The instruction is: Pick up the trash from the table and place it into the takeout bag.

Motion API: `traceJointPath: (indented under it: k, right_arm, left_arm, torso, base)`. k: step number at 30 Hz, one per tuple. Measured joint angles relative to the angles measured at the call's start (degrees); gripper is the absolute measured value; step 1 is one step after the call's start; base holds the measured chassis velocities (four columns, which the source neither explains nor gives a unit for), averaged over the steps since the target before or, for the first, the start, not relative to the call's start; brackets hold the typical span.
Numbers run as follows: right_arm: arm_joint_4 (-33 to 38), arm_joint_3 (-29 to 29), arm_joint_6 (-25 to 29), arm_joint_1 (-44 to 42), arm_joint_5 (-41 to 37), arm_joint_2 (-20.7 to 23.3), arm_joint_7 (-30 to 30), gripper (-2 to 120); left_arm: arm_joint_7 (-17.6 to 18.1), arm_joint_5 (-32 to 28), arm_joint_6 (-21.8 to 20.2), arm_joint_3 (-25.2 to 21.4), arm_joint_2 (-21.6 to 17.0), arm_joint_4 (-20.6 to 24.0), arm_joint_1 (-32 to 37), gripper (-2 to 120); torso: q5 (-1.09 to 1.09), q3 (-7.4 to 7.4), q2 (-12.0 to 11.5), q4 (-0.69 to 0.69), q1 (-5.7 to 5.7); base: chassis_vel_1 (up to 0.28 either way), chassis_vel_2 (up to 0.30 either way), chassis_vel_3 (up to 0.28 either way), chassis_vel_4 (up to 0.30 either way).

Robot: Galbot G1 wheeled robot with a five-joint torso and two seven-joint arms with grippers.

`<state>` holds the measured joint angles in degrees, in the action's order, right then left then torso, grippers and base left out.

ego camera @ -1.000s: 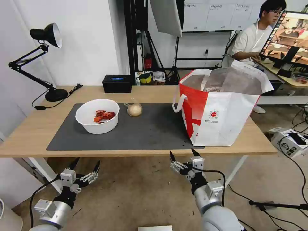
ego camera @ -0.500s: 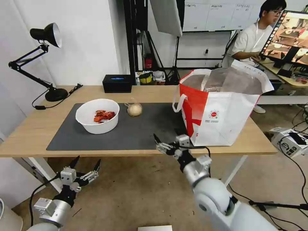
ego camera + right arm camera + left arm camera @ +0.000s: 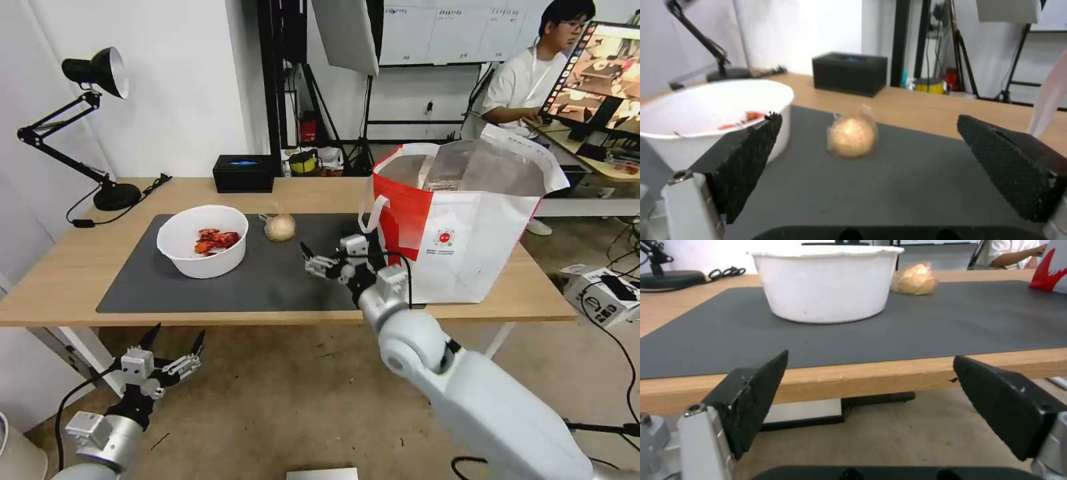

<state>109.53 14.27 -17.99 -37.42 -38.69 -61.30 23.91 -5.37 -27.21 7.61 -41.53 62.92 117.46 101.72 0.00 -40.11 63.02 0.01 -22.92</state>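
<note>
Spanning light-wood table: dark grey mat; desk lamp behind.

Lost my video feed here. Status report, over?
Right gripper open, over the mat, aimed at the small clear bag. Left gripper open, below the table edge. White bowl beside the small clear bag. Path clear.
</note>
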Motion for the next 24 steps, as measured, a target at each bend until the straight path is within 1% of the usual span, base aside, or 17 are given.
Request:
traceJointPath:
  k: [2, 11, 18, 21, 24]
  right_arm:
    - [-1.2, 0.5, -1.6, 1.5, -0.4, -0.6, 1.0, 100]
    - [-4.8, 1.5, -4.5, 6.4, -3.3, -3.1, 3.7, 100]
    - [-9.1, 2.2, -7.0, 10.9, -6.2, -6.2, 5.6, 100]
    - [-12.7, 2.7, -8.1, 13.2, -7.5, -8.6, 6.4, 100]
    - [-13.9, 2.8, -8.5, 13.9, -7.8, -9.4, 6.4, 100]
  left_arm:
    - [0.0, 0.0, 0.0, 0.0, 0.0, -0.1, 0.0, 100]
    - [0.0, 0.0, 0.0, 0.0, 0.2, -0.3, -0.2, 100]
    - [0.0, 0.0, 0.0, 0.0, 0.2, -0.4, -0.2, 100]
    - [0.0, -0.1, 0.0, -0.4, 0.2, -0.4, 0.1, 100]
    - [0.0, -0.1, 0.0, -0.5, 0.1, -0.4, 0.2, 100]
  torso:
    - [0.00, 0.00, 0.0, 0.00, 0.00]
    - [0.00, 0.00, 0.0, -0.01, 0.00]
    - [0.00, 0.00, 0.0, 0.00, 0.00]
    - [0.00, 0.00, 0.0, 0.00, 0.00]
    - [0.00, 0.00, 0.0, 0.00, 0.00]
  base:
    - [0.000, 0.000, 0.000, 0.000]
    - [0.000, 0.000, 0.000, 0.000]
    - [0.000, 0.000, 0.000, 0.000]
    - [0.000, 0.000, 0.000, 0.000]
    - [0.000, 0.000, 0.000, 0.000]
